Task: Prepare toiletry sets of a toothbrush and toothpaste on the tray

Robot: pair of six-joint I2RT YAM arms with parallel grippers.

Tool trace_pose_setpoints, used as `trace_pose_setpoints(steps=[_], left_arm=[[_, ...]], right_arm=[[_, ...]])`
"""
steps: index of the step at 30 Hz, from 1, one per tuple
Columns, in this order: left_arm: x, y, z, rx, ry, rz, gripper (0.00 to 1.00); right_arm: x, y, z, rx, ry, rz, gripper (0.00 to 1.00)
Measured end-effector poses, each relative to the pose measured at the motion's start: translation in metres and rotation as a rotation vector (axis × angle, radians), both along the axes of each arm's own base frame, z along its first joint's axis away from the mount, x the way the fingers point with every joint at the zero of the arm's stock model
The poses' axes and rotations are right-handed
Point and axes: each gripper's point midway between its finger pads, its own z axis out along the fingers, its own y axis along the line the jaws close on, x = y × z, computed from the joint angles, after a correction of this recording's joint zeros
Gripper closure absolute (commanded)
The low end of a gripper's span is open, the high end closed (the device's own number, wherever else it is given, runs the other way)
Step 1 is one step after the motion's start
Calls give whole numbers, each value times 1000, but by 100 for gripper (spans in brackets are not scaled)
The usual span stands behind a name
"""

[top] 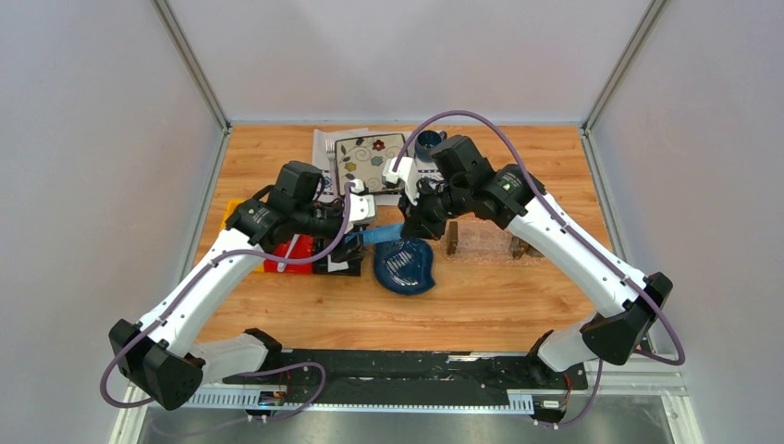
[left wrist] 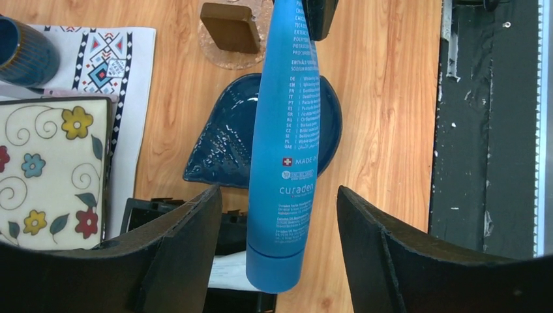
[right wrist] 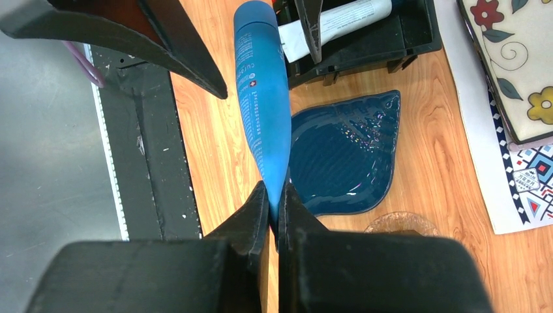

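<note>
A light blue toothpaste (right wrist: 264,98) tube hangs in the air over the table. My right gripper (right wrist: 274,199) is shut on its flat tail. My left gripper (left wrist: 279,195) is open, one finger on each side of the cap end (left wrist: 274,261), not touching it. From above, the tube (top: 384,233) bridges the two grippers, over the edge of the dark blue dish. A white-grey toothpaste (right wrist: 345,19) lies in the black bin (right wrist: 391,45). A slim pale toothbrush (top: 289,252) lies in the red bin, partly under my left arm. The clear tray (top: 485,242) with brown end blocks sits right of the dish.
The dark blue leaf-shaped dish (top: 404,266) lies under the tube. A flowered square plate (top: 370,157) on a patterned cloth and a dark blue cup (top: 427,141) stand at the back. The red bin (top: 277,264) and black bin (top: 337,264) sit side by side at the left.
</note>
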Motion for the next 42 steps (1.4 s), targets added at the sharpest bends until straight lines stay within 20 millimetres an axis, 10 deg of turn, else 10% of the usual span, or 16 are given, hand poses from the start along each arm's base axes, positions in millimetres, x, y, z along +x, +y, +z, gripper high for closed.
trace_pose_setpoints(steps=[9, 13, 32, 42], left_arm=[[6, -8, -3, -9, -11, -3, 64], [6, -9, -3, -5, -17, -8, 100], [10, -8, -20, -42, 39, 107, 100], [28, -22, 21, -236, -19, 206, 100]], right_arm=[[0, 0, 2, 7, -3, -2, 100], [1, 0, 2, 6, -3, -8, 98], [12, -12, 26, 42, -97, -97, 41], [36, -34, 67, 169, -169, -235, 29]])
